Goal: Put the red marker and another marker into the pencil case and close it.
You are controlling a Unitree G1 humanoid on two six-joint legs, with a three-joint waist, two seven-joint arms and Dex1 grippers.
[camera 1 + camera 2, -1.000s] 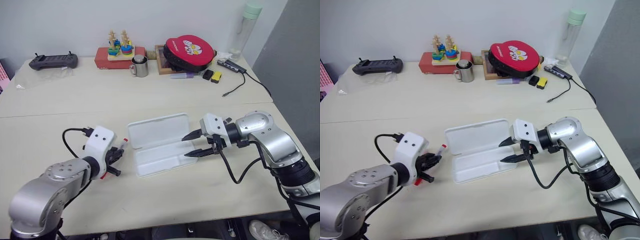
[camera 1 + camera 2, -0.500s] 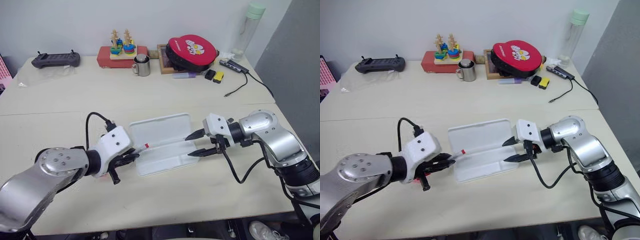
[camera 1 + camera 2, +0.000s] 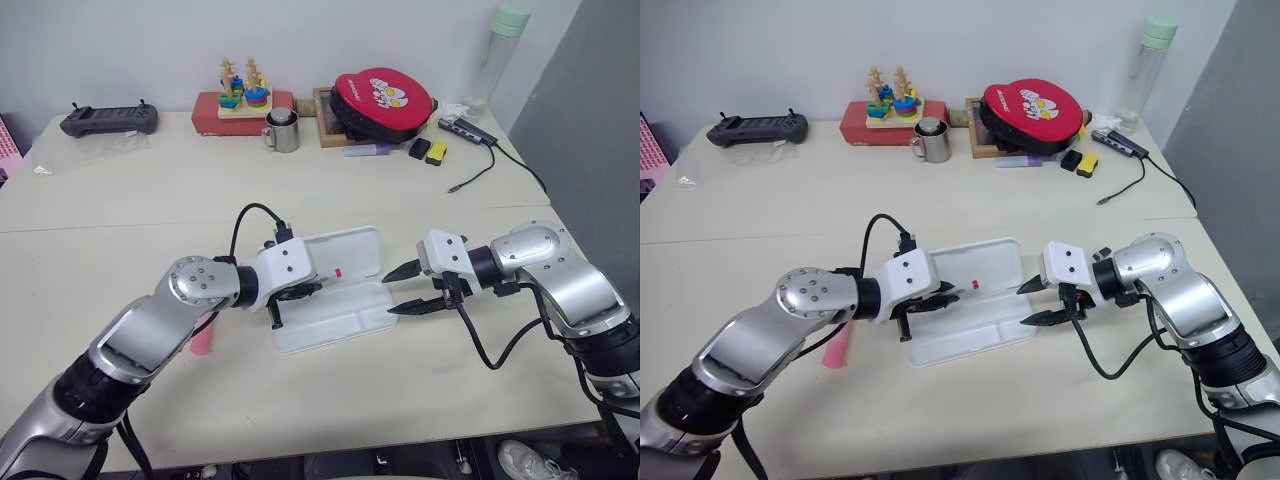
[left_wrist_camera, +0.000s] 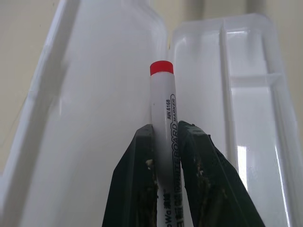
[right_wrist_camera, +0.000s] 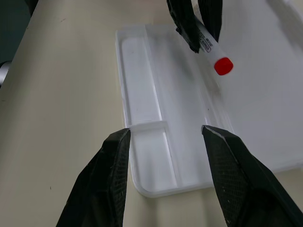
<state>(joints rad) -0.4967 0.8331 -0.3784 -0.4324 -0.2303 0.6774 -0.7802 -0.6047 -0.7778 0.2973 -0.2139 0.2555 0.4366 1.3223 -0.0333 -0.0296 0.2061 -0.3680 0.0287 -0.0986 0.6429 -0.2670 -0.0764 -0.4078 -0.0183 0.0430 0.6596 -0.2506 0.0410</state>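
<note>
The pencil case (image 3: 340, 322) lies open on the table, a white lid half and a compartment tray side by side. My left gripper (image 3: 298, 292) is shut on the red marker (image 4: 162, 101), a white barrel whose red end (image 3: 338, 273) hangs above the case, near the hinge between the lid and the tray. The pink highlighter (image 3: 203, 338) lies on the table to the left of the case, under my left arm. At the case's right end my right gripper (image 3: 388, 296) stands open, its fingers (image 5: 110, 175) above the tray end with nothing between them.
Along the back of the table stand a black controller (image 3: 108, 120), a wooden stacking toy on a red box (image 3: 240, 100), a metal mug (image 3: 283, 132), a red round case (image 3: 383, 98), a tall bottle (image 3: 495, 55) and a cabled hub (image 3: 470, 135).
My left gripper has carried the red marker to the right, from the table beside the case to over the open case, rolling as it went. The pink highlighter now shows. My right gripper has drawn back slightly to the right.
</note>
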